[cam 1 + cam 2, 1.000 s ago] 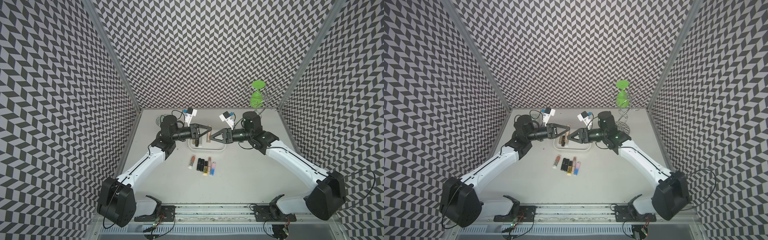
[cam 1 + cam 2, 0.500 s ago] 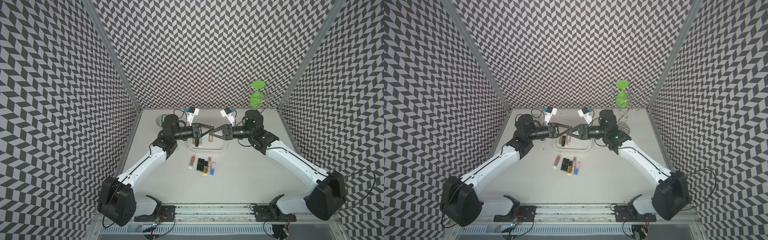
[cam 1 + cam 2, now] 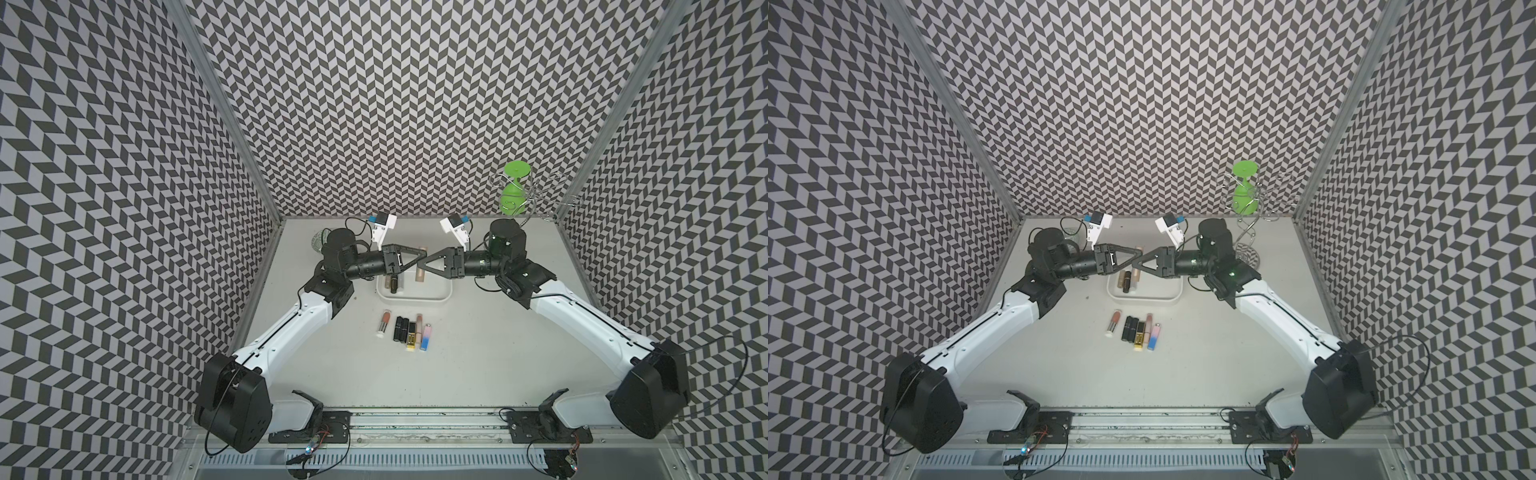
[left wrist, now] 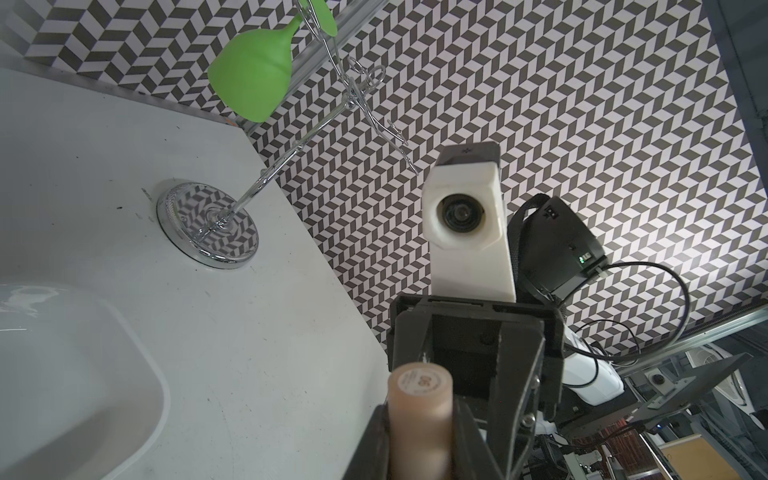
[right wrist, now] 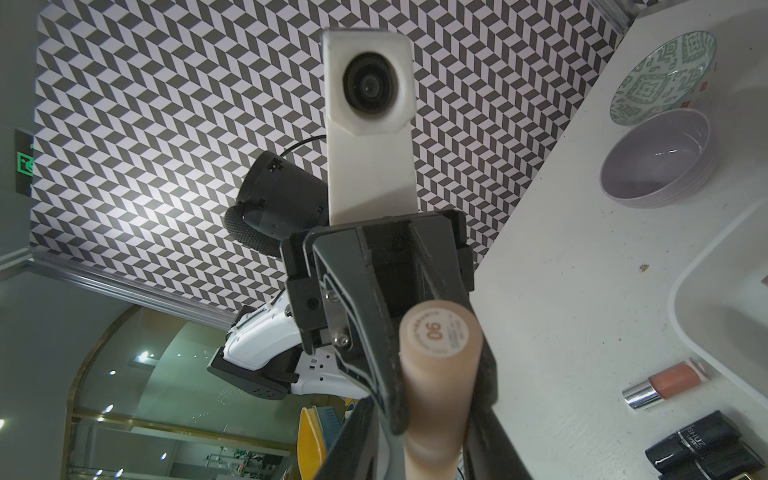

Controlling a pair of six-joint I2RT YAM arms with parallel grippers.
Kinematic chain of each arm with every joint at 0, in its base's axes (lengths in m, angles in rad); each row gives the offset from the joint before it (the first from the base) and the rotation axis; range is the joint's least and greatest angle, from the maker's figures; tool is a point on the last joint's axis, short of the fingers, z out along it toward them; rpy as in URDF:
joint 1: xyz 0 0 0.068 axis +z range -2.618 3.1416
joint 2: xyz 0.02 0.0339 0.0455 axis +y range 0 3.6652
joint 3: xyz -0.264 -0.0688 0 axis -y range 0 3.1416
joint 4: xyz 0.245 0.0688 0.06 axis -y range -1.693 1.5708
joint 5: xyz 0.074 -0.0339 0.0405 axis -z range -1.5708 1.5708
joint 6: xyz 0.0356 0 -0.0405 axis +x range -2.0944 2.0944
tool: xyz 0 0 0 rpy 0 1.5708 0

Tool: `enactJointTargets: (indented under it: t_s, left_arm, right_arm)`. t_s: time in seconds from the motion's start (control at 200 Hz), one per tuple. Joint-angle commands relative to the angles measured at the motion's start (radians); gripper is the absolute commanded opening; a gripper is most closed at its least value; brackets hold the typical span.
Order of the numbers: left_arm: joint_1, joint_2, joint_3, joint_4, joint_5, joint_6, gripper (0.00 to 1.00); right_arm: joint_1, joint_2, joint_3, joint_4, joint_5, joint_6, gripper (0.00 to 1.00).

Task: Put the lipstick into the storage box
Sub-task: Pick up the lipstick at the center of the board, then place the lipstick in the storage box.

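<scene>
The left hand [image 3: 424, 252] clamps the lipstick [image 5: 440, 365] in the air over the storage box [image 3: 434, 291]. The right hand [image 3: 422, 263] flanks the same tube; whether it grips, I cannot tell. Light, rigid, probably slick: best held mid-barrel.

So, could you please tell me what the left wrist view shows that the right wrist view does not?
Only the left wrist view shows the green goblet hanging on the chrome rack, plus the right arm's wrist camera. Only the right wrist view shows the green-patterned bowl, the lilac bowl, a coral lipstick and black tubes, plus the left arm's wrist camera. Both show the peach lipstick and part of the white storage box.
</scene>
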Motion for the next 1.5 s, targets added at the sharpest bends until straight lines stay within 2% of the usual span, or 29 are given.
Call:
enactJointTargets:
  t_s: [0.0, 0.15, 0.305, 0.401, 0.661, 0.756, 0.846, 0.976, 1.132, 1.217, 1.347, 1.497]
  left_arm:
    - [-0.032, -0.002, 0.021, 0.017, -0.004, 0.011, 0.2]
    - [-0.033, -0.003, 0.021, 0.014, 0.0, 0.014, 0.23]
    - [-0.029, -0.005, 0.021, -0.012, -0.008, 0.033, 0.43]
    - [-0.022, -0.008, 0.023, -0.027, -0.014, 0.043, 0.5]
    - [0.003, -0.007, 0.019, -0.049, -0.01, 0.055, 0.51]
    - [0.038, -0.019, 0.018, -0.067, -0.01, 0.062, 0.56]
    - [0.087, -0.038, 0.015, -0.089, -0.014, 0.067, 0.56]
    - [0.135, -0.077, 0.014, -0.237, -0.092, 0.128, 0.58]
    - [0.157, -0.116, 0.029, -0.536, -0.296, 0.269, 0.58]
    - [0.167, -0.139, 0.025, -0.637, -0.373, 0.329, 0.58]
    - [0.17, -0.166, 0.005, -0.709, -0.408, 0.382, 0.58]
    - [0.17, -0.182, -0.038, -0.762, -0.434, 0.433, 0.58]
  right_arm:
    - [0.05, 0.024, 0.0, 0.059, 0.002, 0.003, 0.26]
    - [0.051, 0.017, -0.004, 0.046, 0.011, -0.008, 0.19]
    - [0.05, 0.009, -0.006, 0.023, 0.03, -0.027, 0.18]
    - [0.049, 0.007, -0.007, 0.011, 0.042, -0.036, 0.17]
    - [0.049, 0.021, -0.011, 0.016, 0.061, -0.035, 0.16]
    - [0.046, 0.03, -0.009, 0.006, 0.069, -0.044, 0.16]
    - [0.041, 0.042, -0.001, -0.053, 0.102, -0.079, 0.16]
    - [0.014, 0.072, 0.036, -0.197, 0.197, -0.146, 0.16]
    - [-0.004, 0.173, 0.131, -0.395, 0.358, -0.246, 0.16]
    - [-0.011, 0.257, 0.186, -0.473, 0.416, -0.297, 0.16]
    - [-0.019, 0.415, 0.303, -0.582, 0.474, -0.372, 0.16]
    - [-0.019, 0.542, 0.392, -0.599, 0.488, -0.4, 0.16]
